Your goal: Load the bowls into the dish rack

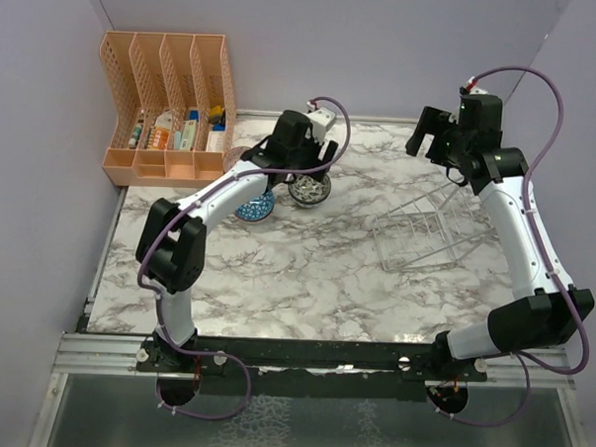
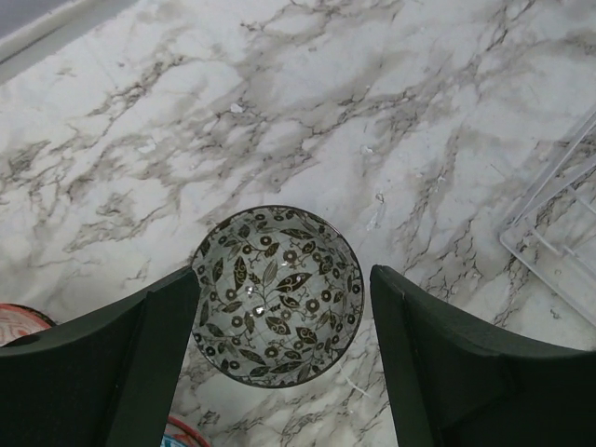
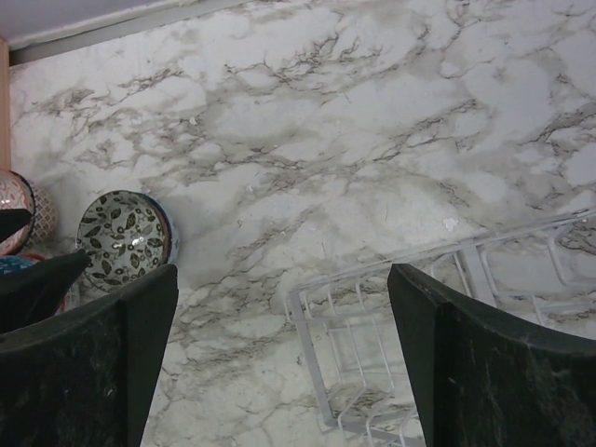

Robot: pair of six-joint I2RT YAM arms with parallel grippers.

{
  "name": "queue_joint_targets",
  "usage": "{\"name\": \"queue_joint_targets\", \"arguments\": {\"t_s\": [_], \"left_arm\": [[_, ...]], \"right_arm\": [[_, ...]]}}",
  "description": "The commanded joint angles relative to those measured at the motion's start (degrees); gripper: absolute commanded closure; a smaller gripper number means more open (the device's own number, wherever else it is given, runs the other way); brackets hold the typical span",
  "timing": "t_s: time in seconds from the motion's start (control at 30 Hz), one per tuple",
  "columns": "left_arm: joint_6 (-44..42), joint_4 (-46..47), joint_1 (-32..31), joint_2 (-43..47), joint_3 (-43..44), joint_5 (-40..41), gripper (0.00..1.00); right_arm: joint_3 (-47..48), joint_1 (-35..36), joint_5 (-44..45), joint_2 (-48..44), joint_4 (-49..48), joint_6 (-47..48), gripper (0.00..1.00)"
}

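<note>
A grey-black-white leaf-patterned bowl (image 2: 277,296) sits upright on the marble table, also seen in the top view (image 1: 308,189) and the right wrist view (image 3: 123,237). My left gripper (image 2: 284,275) is open and hangs over it, one finger on each side, not touching it; it is at the back centre in the top view (image 1: 315,173). A blue bowl (image 1: 254,208) lies to its left. A pink-red bowl (image 2: 13,322) shows at the frame edge. The clear wire dish rack (image 1: 426,229) stands empty at the right. My right gripper (image 3: 282,270) is open and empty above the rack's far left corner (image 3: 321,307).
An orange slotted organizer (image 1: 170,104) with small items stands at the back left corner. A red-rimmed bowl edge (image 2: 183,432) shows under my left fingers. The rack's corner (image 2: 559,233) lies to the right of the grey bowl. Lilac walls close the back and both sides.
</note>
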State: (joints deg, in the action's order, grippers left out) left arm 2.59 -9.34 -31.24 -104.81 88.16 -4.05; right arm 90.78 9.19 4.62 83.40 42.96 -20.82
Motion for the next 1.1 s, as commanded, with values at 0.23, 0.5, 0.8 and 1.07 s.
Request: {"name": "queue_joint_targets", "arguments": {"t_s": [0.23,0.5,0.8,1.07], "left_arm": [[2.72,-10.18,-4.31,-9.92,9.48,-2.73,0.36],[3.58,-10.42,-6.56,-13.63,9.93,-2.12,0.36],[2.95,-11.98,-6.77,-16.77,12.32,0.72,0.36],[1.26,-13.69,-6.73,-18.43,13.75,2.89,0.39]], "right_arm": [[-3.60,-1.78,1.12,-2.36,0.24,-0.08,0.10],[-5.09,-1.99,0.94,-2.19,-0.24,0.08,0.12],[-5.06,-1.98,0.89,-2.19,-0.38,0.19,0.13],[-5.34,-2.00,1.18,-2.37,-0.33,0.22,0.16]]}}
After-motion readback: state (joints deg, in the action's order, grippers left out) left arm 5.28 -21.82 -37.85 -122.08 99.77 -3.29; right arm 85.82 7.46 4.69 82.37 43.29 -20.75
